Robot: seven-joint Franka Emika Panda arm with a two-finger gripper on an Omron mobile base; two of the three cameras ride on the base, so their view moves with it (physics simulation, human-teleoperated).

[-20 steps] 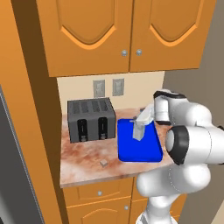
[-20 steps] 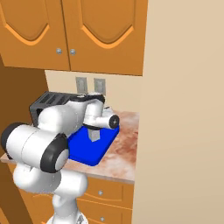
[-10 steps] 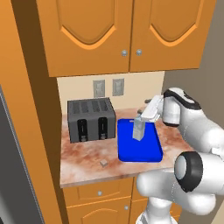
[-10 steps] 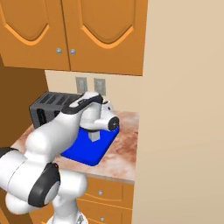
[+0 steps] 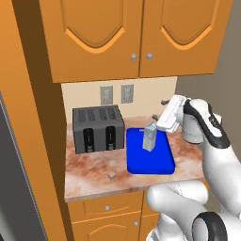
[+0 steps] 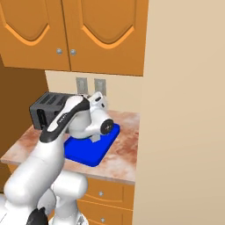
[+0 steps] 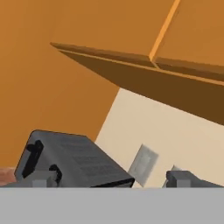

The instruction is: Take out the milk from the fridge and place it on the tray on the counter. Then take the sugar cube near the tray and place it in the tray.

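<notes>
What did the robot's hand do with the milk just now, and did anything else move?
The gripper has drawn up and back from the milk, open. The milk stands free on the tray. The sugar cube, toaster and tray stayed put.

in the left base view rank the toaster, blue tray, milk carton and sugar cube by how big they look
1. toaster and tray: too close in apparent size to rank, and the toaster stands while the tray lies flat.
2. milk, standing on the tray.
3. sugar cube, on the counter.
</notes>
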